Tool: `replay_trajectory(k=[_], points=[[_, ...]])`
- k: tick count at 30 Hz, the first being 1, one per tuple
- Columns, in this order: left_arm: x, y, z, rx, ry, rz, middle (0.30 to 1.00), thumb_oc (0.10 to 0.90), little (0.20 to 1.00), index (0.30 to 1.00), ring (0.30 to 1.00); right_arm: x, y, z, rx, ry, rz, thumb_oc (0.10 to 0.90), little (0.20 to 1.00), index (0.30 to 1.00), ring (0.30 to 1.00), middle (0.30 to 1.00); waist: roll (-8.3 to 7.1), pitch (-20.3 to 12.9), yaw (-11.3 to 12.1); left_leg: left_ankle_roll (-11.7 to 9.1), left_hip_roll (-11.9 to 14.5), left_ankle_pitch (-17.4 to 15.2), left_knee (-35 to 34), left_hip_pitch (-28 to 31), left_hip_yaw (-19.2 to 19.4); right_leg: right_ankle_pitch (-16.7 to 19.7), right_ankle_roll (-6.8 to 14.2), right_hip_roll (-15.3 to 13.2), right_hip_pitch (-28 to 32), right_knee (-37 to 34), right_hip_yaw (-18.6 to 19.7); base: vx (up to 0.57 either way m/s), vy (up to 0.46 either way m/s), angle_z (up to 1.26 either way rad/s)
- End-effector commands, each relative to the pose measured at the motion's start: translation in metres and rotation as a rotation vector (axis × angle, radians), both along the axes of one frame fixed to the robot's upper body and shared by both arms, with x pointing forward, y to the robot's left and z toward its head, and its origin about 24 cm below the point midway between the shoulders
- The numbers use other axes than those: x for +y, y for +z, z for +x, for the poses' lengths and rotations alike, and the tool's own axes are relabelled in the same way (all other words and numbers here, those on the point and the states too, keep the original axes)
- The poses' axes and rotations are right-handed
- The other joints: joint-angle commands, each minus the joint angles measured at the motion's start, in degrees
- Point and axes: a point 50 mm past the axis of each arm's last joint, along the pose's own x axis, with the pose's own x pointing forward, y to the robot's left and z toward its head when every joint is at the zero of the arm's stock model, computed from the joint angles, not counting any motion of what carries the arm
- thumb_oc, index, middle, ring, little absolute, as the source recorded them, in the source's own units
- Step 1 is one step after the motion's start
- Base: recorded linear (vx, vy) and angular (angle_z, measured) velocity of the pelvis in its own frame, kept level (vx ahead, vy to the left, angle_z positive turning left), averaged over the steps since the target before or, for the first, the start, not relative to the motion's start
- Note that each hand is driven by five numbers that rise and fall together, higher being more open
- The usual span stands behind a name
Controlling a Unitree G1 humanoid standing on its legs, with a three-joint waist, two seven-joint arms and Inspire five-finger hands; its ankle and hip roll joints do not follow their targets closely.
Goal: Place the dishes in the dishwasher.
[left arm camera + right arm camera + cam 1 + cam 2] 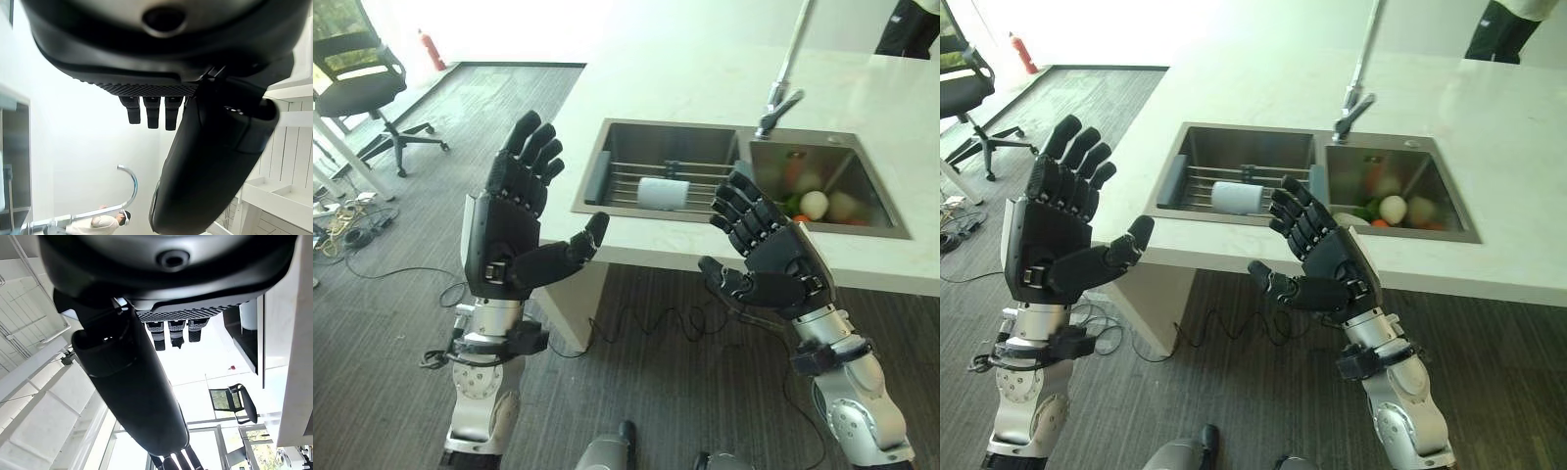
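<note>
Both hands are raised in front of the white counter, palms facing each other, holding nothing. My left hand (514,230) stands open at the left, fingers straight up. My right hand (773,257) is open too, near the counter's front edge below the sink. A white cup (663,193) lies on its side on a wire rack (646,181) in the left basin of the steel double sink (597,176). The right basin holds several vegetables and a white round item (814,205). In the wrist views the left hand's fingers (152,111) and the right hand's fingers (177,334) show straight.
A tall faucet (783,88) stands behind the sink. The white counter (685,78) reaches far back. An office chair (362,83) and a red fire extinguisher (431,49) stand on the grey carpet at the left. A person (911,29) stands at the far right corner.
</note>
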Motion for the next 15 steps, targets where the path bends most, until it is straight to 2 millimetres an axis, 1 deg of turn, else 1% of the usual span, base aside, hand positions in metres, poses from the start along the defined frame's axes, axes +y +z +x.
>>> replay_trajectory(k=[1, 2, 3, 4, 5, 6, 7, 8, 10, 11, 12, 13, 14, 15], points=[[0.001, 0.042, -0.014, -0.231, -0.007, 0.088, 0.900, 0.800, 0.900, 0.900, 0.900, 0.010, 0.045, -0.004, -0.281, 0.017, 0.043, 0.800, 0.900, 0.900, 0.900, 0.900, 0.45, -2.8, -1.0, -2.2, 1.9, -5.6, -1.0, 1.8, -5.7, 10.5, 2.3, 2.5, 7.3, -4.4, -0.5, 0.27, 0.255, 0.05], [0.001, 0.042, -0.012, -0.226, 0.003, 0.090, 0.900, 0.800, 0.900, 0.900, 0.900, 0.011, 0.044, -0.004, -0.274, 0.021, 0.037, 0.800, 0.900, 0.900, 0.900, 0.900, 0.67, -2.7, -1.6, -2.1, 1.9, -6.1, -1.0, 2.4, -5.2, 10.4, 1.7, 3.2, 5.7, -4.0, -0.5, 0.17, 0.134, 0.01], [0.002, 0.042, -0.011, -0.223, 0.006, 0.090, 0.900, 0.800, 0.900, 0.900, 0.900, 0.010, 0.042, -0.003, -0.268, 0.020, 0.037, 0.800, 0.900, 0.900, 0.900, 0.900, 0.68, -2.6, -2.0, -2.3, 2.0, -6.2, -1.0, 2.6, -4.7, 9.7, 1.2, 3.8, 4.9, -5.5, -0.8, 0.15, 0.074, -0.02], [0.002, 0.043, -0.010, -0.223, 0.005, 0.086, 0.900, 0.800, 0.900, 0.900, 0.900, 0.009, 0.042, -0.002, -0.264, 0.018, 0.038, 0.800, 0.900, 0.900, 0.900, 0.900, 0.51, -2.5, -2.1, -2.5, 1.9, -6.4, -1.0, 2.9, -4.1, 8.4, 0.9, 3.7, 3.8, -5.5, -1.0, 0.14, 0.000, -0.19], [0.003, 0.043, -0.010, -0.224, 0.005, 0.084, 0.900, 0.800, 0.900, 0.900, 0.900, 0.007, 0.041, -0.001, -0.260, 0.013, 0.035, 0.800, 0.900, 0.900, 0.900, 0.900, -0.05, -2.2, -2.4, -2.7, 1.5, -6.8, -1.0, 3.3, -3.2, 6.7, 1.1, 2.7, 1.4, -5.5, -0.7, 0.17, -0.125, -0.44], [0.004, 0.043, -0.012, -0.231, 0.009, 0.088, 0.900, 0.800, 0.900, 0.900, 0.900, 0.005, 0.042, 0.000, -0.265, 0.015, 0.036, 0.800, 0.900, 0.900, 0.900, 0.900, -1.32, -1.8, -3.0, -2.7, 0.7, -8.3, -1.0, 4.1, -2.0, 8.6, 3.1, 0.2, -4.2, -5.5, 2.3, 0.23, -0.257, -0.44], [0.003, 0.044, -0.012, -0.236, 0.008, 0.093, 0.900, 0.800, 0.900, 0.900, 0.900, 0.005, 0.044, 0.000, -0.273, 0.017, 0.037, 0.800, 0.900, 0.900, 0.900, 0.900, -1.72, -1.7, -3.8, -2.5, 0.5, -9.4, -1.0, 5.0, -2.1, 10.5, 4.3, -0.7, -8.3, -5.5, 5.7, 0.30, -0.396, -0.26], [0.000, 0.043, -0.012, -0.235, 0.008, 0.095, 0.900, 0.800, 0.900, 0.900, 0.900, 0.004, 0.046, -0.001, -0.281, 0.022, 0.040, 0.800, 0.900, 0.900, 0.900, 0.900, -1.93, -1.8, -4.5, -2.1, 0.3, -10.5, -1.0, 6.0, -2.6, 11.8, 4.9, -0.7, -11.2, -5.5, 8.6, 0.25, -0.329, 0.08], [0.000, 0.043, -0.012, -0.231, 0.010, 0.095, 0.900, 0.800, 0.900, 0.900, 0.900, 0.004, 0.047, -0.002, -0.285, 0.025, 0.041, 0.800, 0.900, 0.900, 0.900, 0.900, -2.12, -1.9, -4.8, -2.0, 0.5, -11.3, -1.0, 6.8, -2.7, 12.3, 5.0, -0.8, -12.1, -5.5, 9.2, 0.19, -0.283, 0.18], [0.001, 0.042, -0.012, -0.229, 0.010, 0.092, 0.900, 0.800, 0.900, 0.900, 0.900, 0.003, 0.047, -0.002, -0.290, 0.029, 0.041, 0.800, 0.900, 0.900, 0.900, 0.900, -2.31, -2.1, -4.8, -1.9, 0.8, -11.9, -1.0, 7.3, -2.5, 11.5, 5.4, -0.9, -12.3, -5.5, 9.1, 0.28, -0.493, 0.10], [0.002, 0.041, -0.014, -0.225, 0.015, 0.075, 0.900, 0.800, 0.900, 0.900, 0.900, 0.004, 0.049, -0.002, -0.300, 0.039, 0.025, 0.800, 0.900, 0.900, 0.900, 0.900, -2.69, -2.7, -4.4, -2.7, 2.2, -12.4, -1.0, 8.3, -1.2, 11.4, 5.7, -1.8, -11.3, -5.5, 6.7, 0.28, -0.510, 0.25], [0.003, 0.040, -0.014, -0.219, 0.015, 0.059, 0.900, 0.800, 0.900, 0.900, 0.900, 0.004, 0.050, -0.001, -0.302, 0.038, 0.015, 0.800, 0.900, 0.900, 0.900, 0.900, -2.74, -2.8, -4.3, -3.0, 2.7, -12.5, -1.0, 8.8, -0.9, 11.4, 5.8, -1.9, -10.9, -5.5, 6.0, 0.33, -0.539, 0.05], [0.006, 0.038, -0.013, -0.200, 0.004, 0.018, 0.900, 0.800, 0.900, 0.900, 0.900, 0.003, 0.052, 0.000, -0.303, 0.042, 0.007, 0.800, 0.900, 0.900, 0.900, 0.900, -2.96, -3.3, -4.8, -3.8, 4.2, -13.0, -1.0, 10.8, -0.4, 10.0, 5.6, -0.9, -10.5, -5.5, 5.5, 0.24, -0.350, 0.03], [0.007, 0.037, -0.013, -0.196, -0.005, -0.007, 0.900, 0.800, 0.900, 0.900, 0.900, 0.002, 0.053, 0.000, -0.303, 0.042, 0.003, 0.800, 0.900, 0.900, 0.900, 0.900, -2.93, -3.6, -5.1, -4.2, 4.9, -13.3, -1.0, 11.7, 0.0, 9.3, 5.2, -0.6, -10.2, -5.5, 4.9, 0.27, -0.357, -0.11]])
